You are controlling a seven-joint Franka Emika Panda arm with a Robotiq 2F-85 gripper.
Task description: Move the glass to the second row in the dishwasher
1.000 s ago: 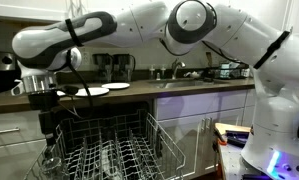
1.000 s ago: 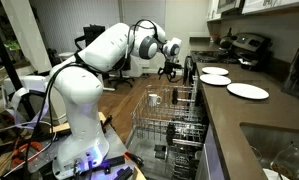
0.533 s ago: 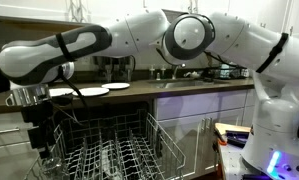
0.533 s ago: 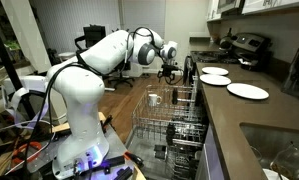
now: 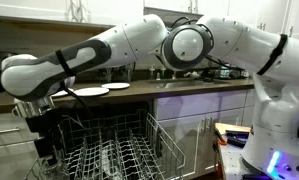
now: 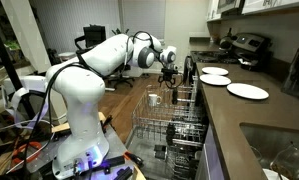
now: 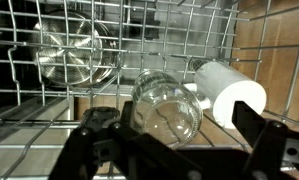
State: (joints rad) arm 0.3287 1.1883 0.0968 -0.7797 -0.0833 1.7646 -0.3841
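Note:
The glass (image 7: pixel 167 104), a clear tumbler, lies tilted among the wires of the dishwasher rack (image 7: pixel 49 100), base towards the wrist camera. My gripper (image 7: pixel 179 118) is open, its dark fingers (image 7: pixel 99 128) standing either side of the glass with a gap on the right. In both exterior views the gripper (image 5: pixel 49 148) (image 6: pixel 169 78) reaches down at the far end of the pulled-out silver rack (image 5: pixel 119 152) (image 6: pixel 171 125). The glass is too faint to make out in those views.
A shiny metal bowl (image 7: pixel 74 55) and a white cup (image 7: pixel 231 92) (image 6: pixel 155 99) sit in the rack beside the glass. White plates (image 5: pixel 94 91) (image 6: pixel 247 91) lie on the dark counter. White cabinet drawers (image 5: pixel 204 130) flank the dishwasher.
The arm has lowered, bringing the gripper down among the tines.

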